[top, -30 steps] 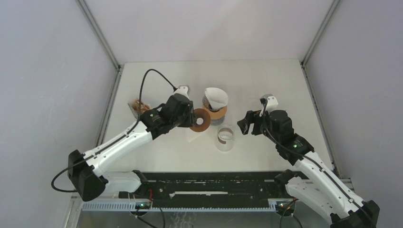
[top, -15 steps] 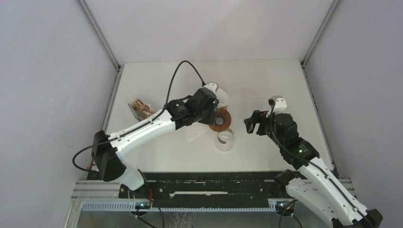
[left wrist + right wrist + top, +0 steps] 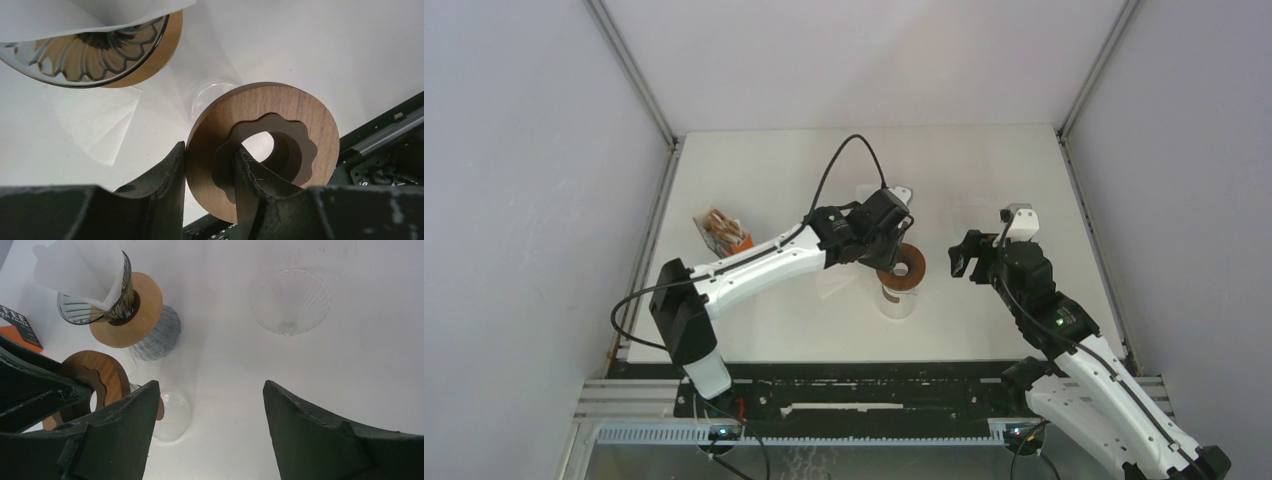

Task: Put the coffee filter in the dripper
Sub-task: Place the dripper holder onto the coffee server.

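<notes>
While left hand (image 3: 208, 167) pinches wooden ring (image 3: 295, 120), one finger through its scalloped hole, by clear glass cup (image 3: 175, 415), right hand (image 3: 210, 390) hangs spread, empty. White paper filter (image 3: 75, 270) already stands in ribbed glass dripper (image 3: 75, 315) with wood collar, on carafe (image 3: 160, 337). Bare fluted glass cone (image 3: 291, 301) lies apart on table (image 3: 350, 365). Thin fan-shaped sheet (image 3: 95, 122) lies flat on table; likely second filter, not yet seated.

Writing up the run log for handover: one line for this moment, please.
left gripper: shut on wooden ring, close to clear glass | right gripper: open, empty | paper filter: in dark dripper
</notes>
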Robot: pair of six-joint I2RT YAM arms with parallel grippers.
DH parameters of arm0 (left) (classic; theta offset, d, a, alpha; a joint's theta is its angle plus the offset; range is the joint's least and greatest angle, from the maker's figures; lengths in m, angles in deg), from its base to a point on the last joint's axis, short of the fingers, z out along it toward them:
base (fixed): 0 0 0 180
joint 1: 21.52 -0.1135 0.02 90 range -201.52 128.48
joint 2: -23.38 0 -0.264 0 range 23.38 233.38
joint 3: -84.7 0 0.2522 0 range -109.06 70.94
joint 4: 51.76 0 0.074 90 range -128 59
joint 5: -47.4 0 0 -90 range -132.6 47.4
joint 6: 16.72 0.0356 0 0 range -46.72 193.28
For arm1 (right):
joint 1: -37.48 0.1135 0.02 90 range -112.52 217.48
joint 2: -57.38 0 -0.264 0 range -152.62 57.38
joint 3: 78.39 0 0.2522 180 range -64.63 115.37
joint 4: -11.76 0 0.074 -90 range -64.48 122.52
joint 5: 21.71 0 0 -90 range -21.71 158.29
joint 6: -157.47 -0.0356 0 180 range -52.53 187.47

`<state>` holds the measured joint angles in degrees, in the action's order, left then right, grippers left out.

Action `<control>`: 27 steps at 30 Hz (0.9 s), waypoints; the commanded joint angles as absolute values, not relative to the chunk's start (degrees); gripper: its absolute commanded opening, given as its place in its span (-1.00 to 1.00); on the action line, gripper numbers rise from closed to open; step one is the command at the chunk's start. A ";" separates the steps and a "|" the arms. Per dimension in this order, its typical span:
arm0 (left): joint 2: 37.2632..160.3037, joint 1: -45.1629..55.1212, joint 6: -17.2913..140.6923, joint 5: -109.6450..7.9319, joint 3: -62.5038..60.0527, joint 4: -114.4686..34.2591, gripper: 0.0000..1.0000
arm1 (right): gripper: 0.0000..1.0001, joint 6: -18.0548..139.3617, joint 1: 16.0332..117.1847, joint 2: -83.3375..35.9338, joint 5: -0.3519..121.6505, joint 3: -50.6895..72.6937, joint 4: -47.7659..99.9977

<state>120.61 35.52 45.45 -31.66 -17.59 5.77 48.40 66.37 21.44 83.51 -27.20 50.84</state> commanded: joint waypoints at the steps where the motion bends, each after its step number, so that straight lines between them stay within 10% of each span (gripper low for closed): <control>1: 121.17 35.83 47.38 -33.24 -21.16 6.81 -0.64 | 0.68 47.74 66.29 21.93 84.81 -25.88 50.06; 27: 124.71 36.14 48.05 -32.52 -21.41 6.39 -0.33 | 0.67 48.73 65.87 20.57 82.35 -25.81 49.25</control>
<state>125.83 35.84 46.84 -32.77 -19.03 7.38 48.29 66.06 20.41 82.75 -27.20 50.82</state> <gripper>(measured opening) 0.387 0.837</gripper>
